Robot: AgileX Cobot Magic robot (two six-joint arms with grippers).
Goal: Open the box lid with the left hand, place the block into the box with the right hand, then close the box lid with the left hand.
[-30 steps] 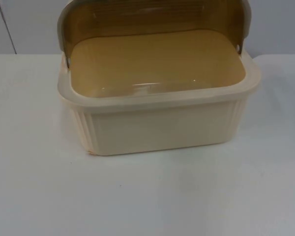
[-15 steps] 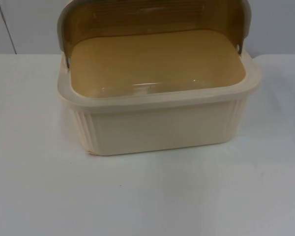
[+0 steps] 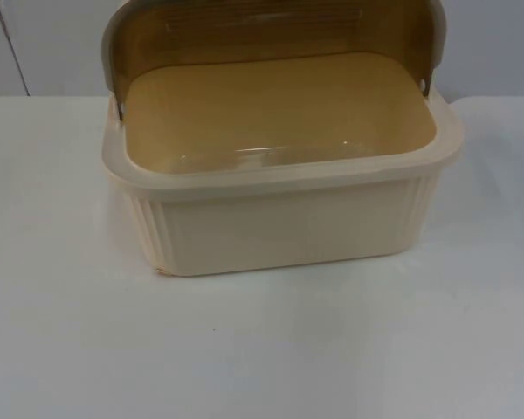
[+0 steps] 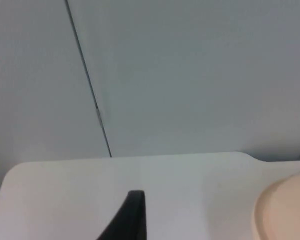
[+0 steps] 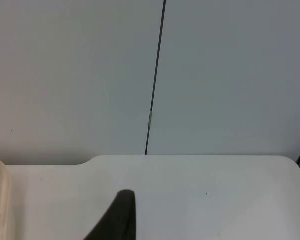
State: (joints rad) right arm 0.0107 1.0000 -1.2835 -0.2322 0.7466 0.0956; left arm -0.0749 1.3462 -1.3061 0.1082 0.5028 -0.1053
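**Lid shut, box waiting, no block to be found**

We saw the cream box (image 3: 279, 218) standing mid-table with its amber lid (image 3: 271, 35) closed over the opening, leaving the inside covered. We could not find the block. The left gripper (image 4: 132, 220) hung over the white table (image 3: 262, 349) beside the box rim; the right gripper (image 5: 120, 217) waited on the box's other side. We could not tell how either was set.
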